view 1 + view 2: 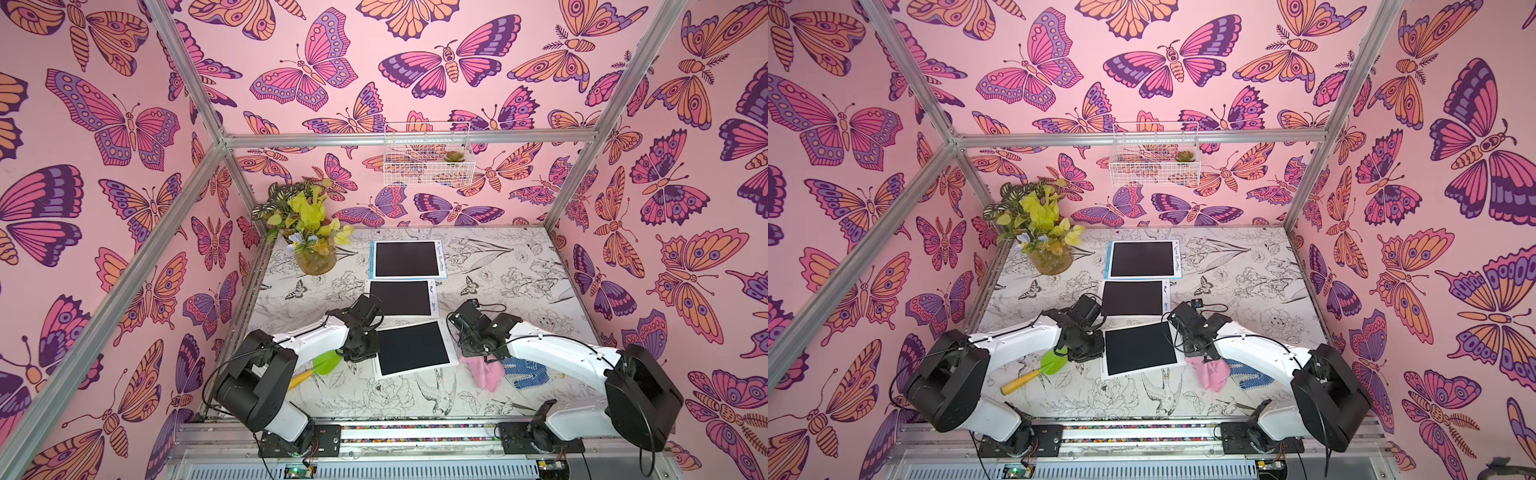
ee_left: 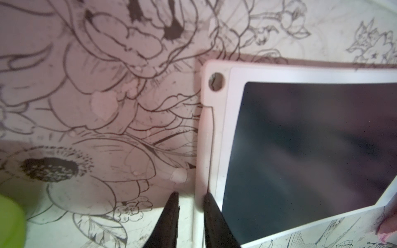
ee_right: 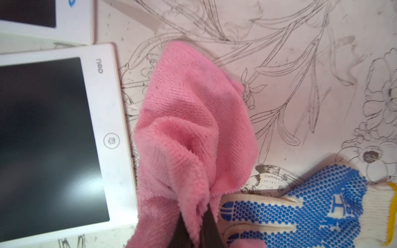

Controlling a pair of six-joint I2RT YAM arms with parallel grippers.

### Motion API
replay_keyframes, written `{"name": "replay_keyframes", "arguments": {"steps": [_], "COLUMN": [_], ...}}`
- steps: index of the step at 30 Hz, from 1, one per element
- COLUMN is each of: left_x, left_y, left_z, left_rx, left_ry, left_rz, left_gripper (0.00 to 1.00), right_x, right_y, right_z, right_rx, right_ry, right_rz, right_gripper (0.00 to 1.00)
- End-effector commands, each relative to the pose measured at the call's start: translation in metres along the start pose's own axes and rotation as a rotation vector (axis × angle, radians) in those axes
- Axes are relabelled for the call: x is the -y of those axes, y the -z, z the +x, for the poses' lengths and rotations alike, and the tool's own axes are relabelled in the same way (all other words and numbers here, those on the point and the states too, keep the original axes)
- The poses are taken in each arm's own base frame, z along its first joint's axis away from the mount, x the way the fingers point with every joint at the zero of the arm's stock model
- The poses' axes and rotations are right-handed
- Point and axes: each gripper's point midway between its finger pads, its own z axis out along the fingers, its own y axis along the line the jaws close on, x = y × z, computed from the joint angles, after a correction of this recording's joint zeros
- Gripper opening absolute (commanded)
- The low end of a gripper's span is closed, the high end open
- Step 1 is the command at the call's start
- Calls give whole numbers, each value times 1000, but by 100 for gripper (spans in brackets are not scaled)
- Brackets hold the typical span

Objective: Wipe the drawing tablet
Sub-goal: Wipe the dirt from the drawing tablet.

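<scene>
Now, left gripper: jaws a little apart, astride the white side strip of the drawing tablet; one fingertip sits at the frame, the other over bare table, with a gap showing beside the strip.
Right gripper: pressed together, pinching a fold of the pink cloth.
Drawing tablet: flat and slightly skewed between the two grippers; one side edge lies under the left gripper's tips, and the opposite edge, with the round button, is just beside the right gripper.
Screen: dark all over in both wrist views.
Pink cloth: bunched, rising from the table into the right gripper's tips and spreading ahead of them; it lies right against the drawing tablet's frame and off the screen.
Middle tablet: just beyond both grippers, toward the back wall.
Far tablet: further beyond, in the same row.
Glove: white with blue dots and a yellow cuff, beside the right gripper on the side away from the drawing tablet, touching the cloth.
Trowel: green blade and yellow handle, close by the left gripper on its outer side.
</scene>
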Motion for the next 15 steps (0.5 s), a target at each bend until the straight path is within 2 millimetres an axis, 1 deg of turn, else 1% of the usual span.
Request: {"name": "replay_keyframes", "arguments": {"steps": [1,4,8,10,11,12,13,15], "left_x": [-51,-50,-50,-49,-49,-49,-49,-49], "left_y": [-32,-33,-33,-33,-33,-32,-33,-32], "left_z": [39,38,38,38,38,37,37,38], "left_rx": [-139,-139,-139,-141,-140,-139,-138,-138], "left_ry": [21,20,21,21,20,21,20,20], "left_rz": [-184,-184,-182,-182,-180,-180,-180,-181], "left_gripper": [24,24,24,24,24,24,24,24], "right_x": [-14,-48,-90,-114,-120,-120,-114,-82], "right_y": [6,2,-5,-7,-7,-8,-11,-22], "right_z": [-11,-1,19,27,28,29,27,28], "right_rx": [32,38,8,-10,-17,-27,-33,-80], "right_ry": [71,169,246,274,280,273,256,182], "right_rz": [-17,-90,-167,-222,-235,-228,-201,-123], "right_gripper": [0,0,0,0,0,0,0,0]}}
